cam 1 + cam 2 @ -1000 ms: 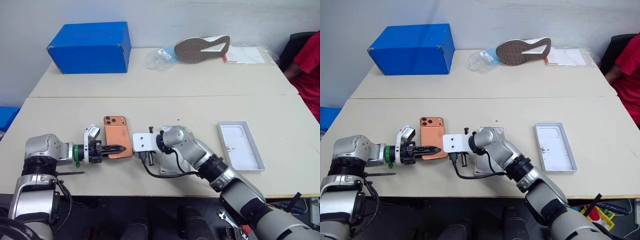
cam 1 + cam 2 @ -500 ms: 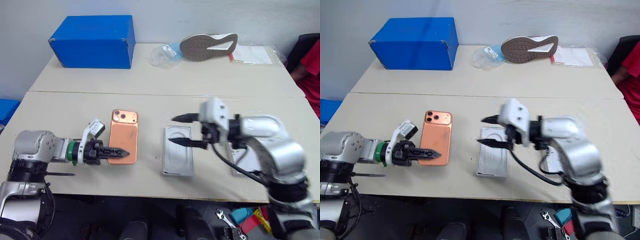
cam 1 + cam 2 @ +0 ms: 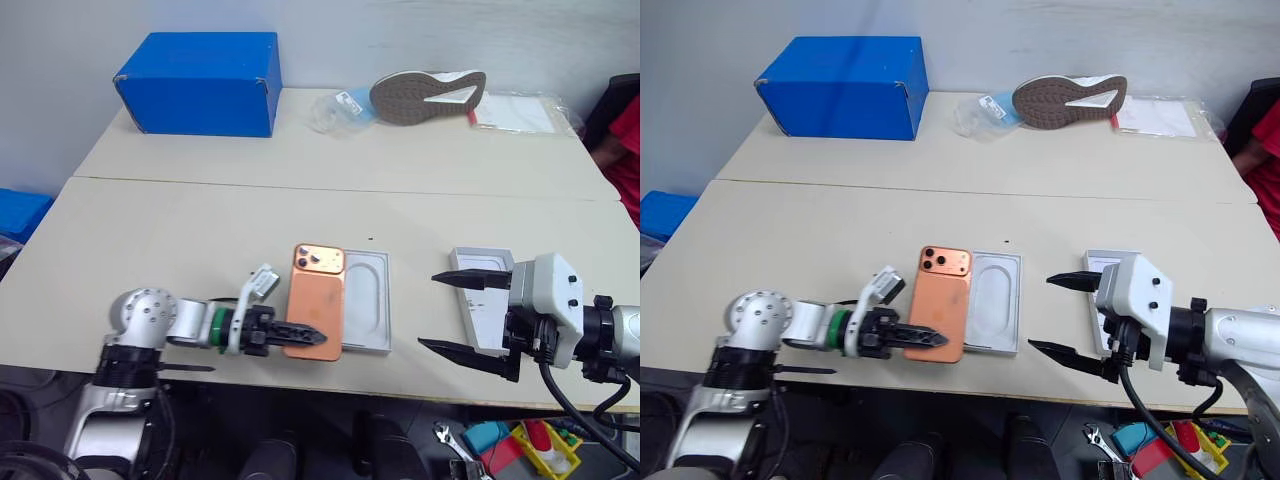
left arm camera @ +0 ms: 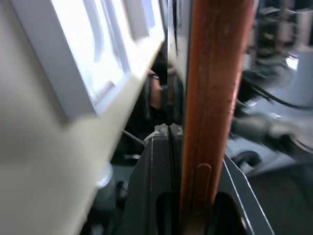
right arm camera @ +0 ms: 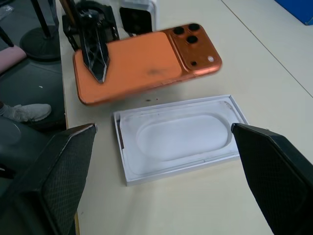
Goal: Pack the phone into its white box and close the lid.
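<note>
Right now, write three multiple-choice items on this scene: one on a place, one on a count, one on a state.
1. Where is the phone?
A. On the blue box
B. Beside the white insert, on its left
C. Under the shoe

2. How many camera lenses show on the phone?
A. One
B. Five
C. Three

3. How is the right gripper?
A. Open
B. Shut on the phone
C. Shut on the insert

Answers: 1 B, the left gripper holds it along that insert's edge. 2 C, the right wrist view shows three. 3 A, its fingers stand wide apart, holding nothing.
</note>
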Tool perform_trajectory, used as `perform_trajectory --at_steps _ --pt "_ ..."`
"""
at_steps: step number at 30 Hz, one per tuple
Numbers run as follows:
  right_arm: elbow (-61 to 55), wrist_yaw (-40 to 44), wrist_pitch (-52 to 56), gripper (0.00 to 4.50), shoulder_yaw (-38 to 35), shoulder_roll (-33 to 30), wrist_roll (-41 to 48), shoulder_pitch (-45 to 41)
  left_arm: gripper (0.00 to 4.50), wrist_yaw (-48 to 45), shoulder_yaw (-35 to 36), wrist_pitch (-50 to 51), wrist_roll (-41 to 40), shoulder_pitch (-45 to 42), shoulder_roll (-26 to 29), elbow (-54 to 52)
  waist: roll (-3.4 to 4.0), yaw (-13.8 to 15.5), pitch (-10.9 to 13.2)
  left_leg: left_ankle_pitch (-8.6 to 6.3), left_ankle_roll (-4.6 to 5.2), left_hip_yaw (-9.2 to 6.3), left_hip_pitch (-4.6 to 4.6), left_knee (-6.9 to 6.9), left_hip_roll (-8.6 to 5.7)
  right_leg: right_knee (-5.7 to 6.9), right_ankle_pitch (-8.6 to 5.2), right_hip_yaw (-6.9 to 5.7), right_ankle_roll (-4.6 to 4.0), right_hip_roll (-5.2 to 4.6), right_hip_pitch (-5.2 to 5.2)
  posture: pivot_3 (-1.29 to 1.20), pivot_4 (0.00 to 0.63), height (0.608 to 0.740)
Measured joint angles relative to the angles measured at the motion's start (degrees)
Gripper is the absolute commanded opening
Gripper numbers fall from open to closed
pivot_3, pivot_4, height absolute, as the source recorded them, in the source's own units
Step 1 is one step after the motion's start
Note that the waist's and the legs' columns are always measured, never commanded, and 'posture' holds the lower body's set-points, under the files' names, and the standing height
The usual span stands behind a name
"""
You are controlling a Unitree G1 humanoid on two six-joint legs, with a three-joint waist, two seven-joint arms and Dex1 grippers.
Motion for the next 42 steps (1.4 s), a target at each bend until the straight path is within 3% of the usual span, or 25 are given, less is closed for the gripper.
perform_trajectory --at_steps 3,13,20,31,42 --pt "-0.63 -1.54 -0.02 4.5 -1.9 -0.98 2.35 1.42 0.11 8.32 -1.81 0.01 -1.44 -1.79 -5.26 2.22 -0.04 0.68 0.01 0.0 0.0 0.05 -0.01 0.0 0.01 -0.03 0.0 0.01 0.01 0.02 -0.01 0.0 0.15 0.74" --pt "-2.87 -7.06 -0.87 4.5 -2.02 -1.87 4.47 5.49 0.11 19.48 0.93 -0.11 -2.94 -10.43 -12.35 15.79 -0.08 1.1 0.03 0.06 -0.07 0.1 0.02 0.02 -0.01 0.05 0.01 0.03 0.01 0.03 -0.04 0.0 0.15 0.74" --pt "-2.98 -9.8 -1.92 4.5 -1.98 -2.02 4.98 6.58 0.11 20.84 0.85 -0.11 -2.58 -16.08 -13.7 23.67 -0.1 1.02 0.05 0.07 -0.09 0.11 0.02 0.02 -0.01 0.07 0.01 0.04 0.01 0.04 -0.05 0.0 0.15 0.74" --pt "-4.47 -12.89 -2.54 4.5 -1.63 -2.02 5.76 8.48 0.11 20.75 -2.07 -0.09 -3.11 -16.41 -12.06 24.09 -0.1 1.0 0.05 0.08 -0.1 0.11 0.02 0.02 -0.01 0.08 0.01 0.04 0.01 0.04 -0.06 0.0 0.15 0.74" --pt "-4.39 -13.28 -3.76 4.5 -1.37 -2.94 5.74 8.51 3.54 20.85 -4.13 -0.17 -7.18 -16.46 -10.85 23.54 -0.1 0.92 0.05 0.08 -0.11 0.11 0.04 0.02 -0.01 0.1 0.01 0.06 0.01 0.04 -0.06 0.0 0.15 0.74"
